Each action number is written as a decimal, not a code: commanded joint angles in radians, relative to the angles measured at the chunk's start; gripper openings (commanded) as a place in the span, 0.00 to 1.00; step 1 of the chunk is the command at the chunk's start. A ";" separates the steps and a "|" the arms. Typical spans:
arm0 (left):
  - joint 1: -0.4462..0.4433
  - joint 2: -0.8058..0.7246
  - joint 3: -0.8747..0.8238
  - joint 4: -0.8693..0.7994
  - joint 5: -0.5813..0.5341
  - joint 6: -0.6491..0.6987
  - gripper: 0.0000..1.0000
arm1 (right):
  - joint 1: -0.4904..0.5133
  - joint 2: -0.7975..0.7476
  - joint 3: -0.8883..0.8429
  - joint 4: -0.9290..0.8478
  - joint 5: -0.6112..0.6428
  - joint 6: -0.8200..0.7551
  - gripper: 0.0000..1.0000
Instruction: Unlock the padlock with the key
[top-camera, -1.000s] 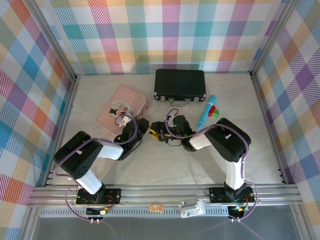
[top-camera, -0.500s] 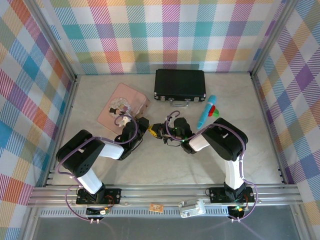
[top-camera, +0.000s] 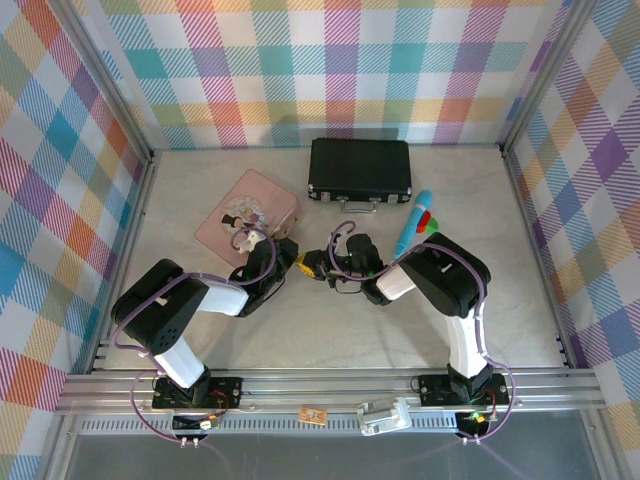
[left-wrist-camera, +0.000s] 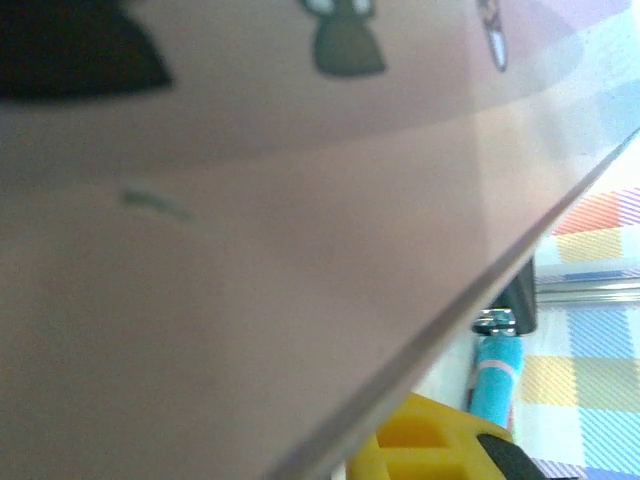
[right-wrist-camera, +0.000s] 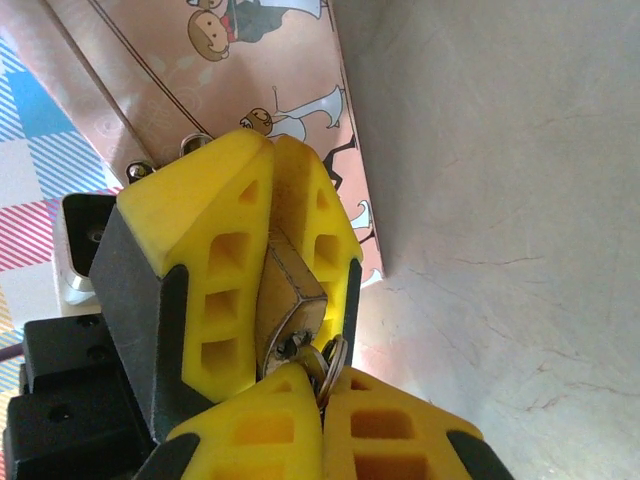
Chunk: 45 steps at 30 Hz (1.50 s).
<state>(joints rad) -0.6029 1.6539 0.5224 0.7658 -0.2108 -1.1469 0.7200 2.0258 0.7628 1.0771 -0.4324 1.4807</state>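
The left gripper (right-wrist-camera: 274, 225) clamps the padlock (right-wrist-camera: 290, 295), while the closed right gripper (right-wrist-camera: 322, 397) pinches the key (right-wrist-camera: 329, 361) at its keyhole end.

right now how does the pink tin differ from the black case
The flat pink tin with a cartoon print is light and decorated. The black rectangular case with silver trim is dark and plain. The tin lies turned at an angle, while the case lies square to the back wall. The tin looks squarer, and the case looks longer and narrower, with a metal handle on its near edge. Both are flat, closed and lying on the table.
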 joint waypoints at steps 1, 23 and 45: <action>-0.001 -0.028 0.020 -0.135 0.067 -0.043 0.06 | -0.005 0.060 0.020 -0.005 0.030 0.011 0.00; -0.001 -0.077 0.064 -0.279 -0.012 -0.046 0.55 | -0.025 0.027 0.069 -0.136 -0.008 -0.088 0.00; -0.012 0.044 0.035 -0.029 -0.021 -0.092 0.00 | -0.033 0.018 0.077 -0.098 -0.022 -0.063 0.19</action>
<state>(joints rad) -0.6083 1.7061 0.5911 0.6834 -0.2718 -1.1637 0.6872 2.0678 0.8474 0.9703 -0.4538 1.4284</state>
